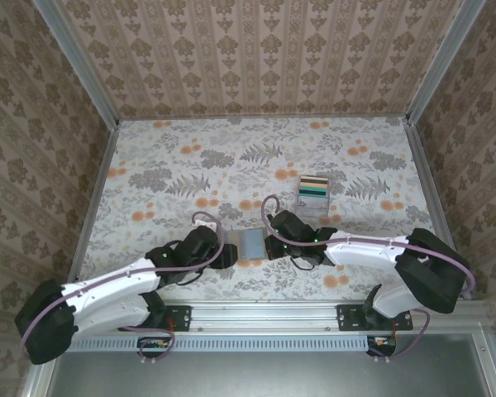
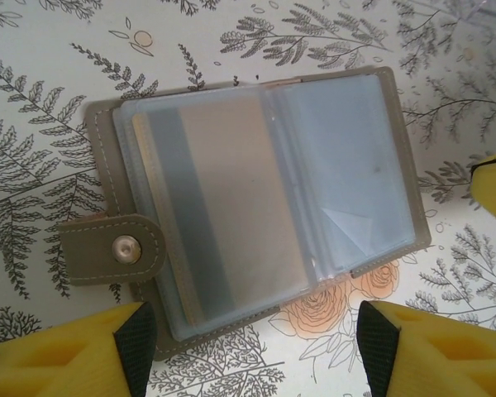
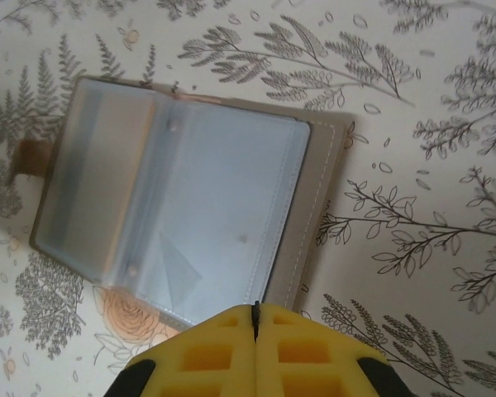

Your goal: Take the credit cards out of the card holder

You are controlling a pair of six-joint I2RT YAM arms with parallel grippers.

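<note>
Top view: the card holder [image 1: 252, 244] is lying open on the flowery desk [image 1: 149, 165], right between the left gripper [image 1: 225, 253] and the right gripper [image 1: 273, 241]. A clear box of coloured cards [image 1: 314, 192] is sitting further back.

Left wrist: the jaws are hanging wide open just short of the holder, and a tan credit card [image 2: 240, 207] is sitting in the sleeve on the snap-tab side.

Right wrist: the jaws are pressing fully together right at the holder's near edge.
</note>
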